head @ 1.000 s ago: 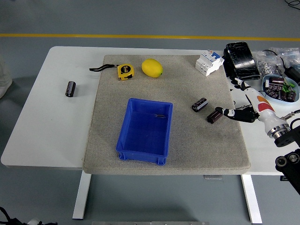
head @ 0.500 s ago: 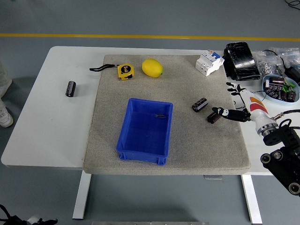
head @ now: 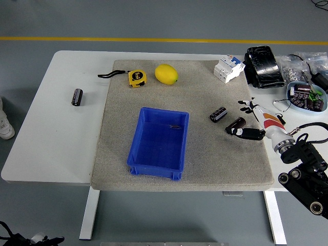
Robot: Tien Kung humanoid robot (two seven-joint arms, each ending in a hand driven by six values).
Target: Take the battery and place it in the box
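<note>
Table (head: 61, 138): white, spans the head view; a grey mat (head: 205, 164) covers its middle and right, likely as a soft work surface that stops round parts rolling.
Box (head: 157, 144): blue, open-topped, on the mat just left of centre; a small dark item lies inside near its far wall, too small to identify.
Right arm: enters from the lower right corner and reaches left over the mat's right edge.
Right hand (head: 252, 123): white with black fingers (head: 245, 133), turned side-on; fingers stretched toward the battery and touching or nearly touching its near side. No closed grasp visible, so it holds nothing yet. Judgement: a reach posture, set low so the fingers can wrap the cylinder.
Left arm: partly in view at the lower left corner.
Clutter at far right: black pouch (head: 264, 66), white breaker (head: 228, 68), dish of parts (head: 305, 96); all but the breaker off the mat, probably spare stock.
Lemon (head: 166, 74) and tape measure (head: 136, 78): far edge of mat, well apart from the work; likely distractors.
Target battery (head: 237, 124): dark cylinder lying on its side on the mat, right of the box, against the fingertips.
Second battery (head: 218, 114): just beside the target, on its box side.
Third battery (head: 77, 96): alone on the bare table, far left.
Status: pick not yet done.
</note>
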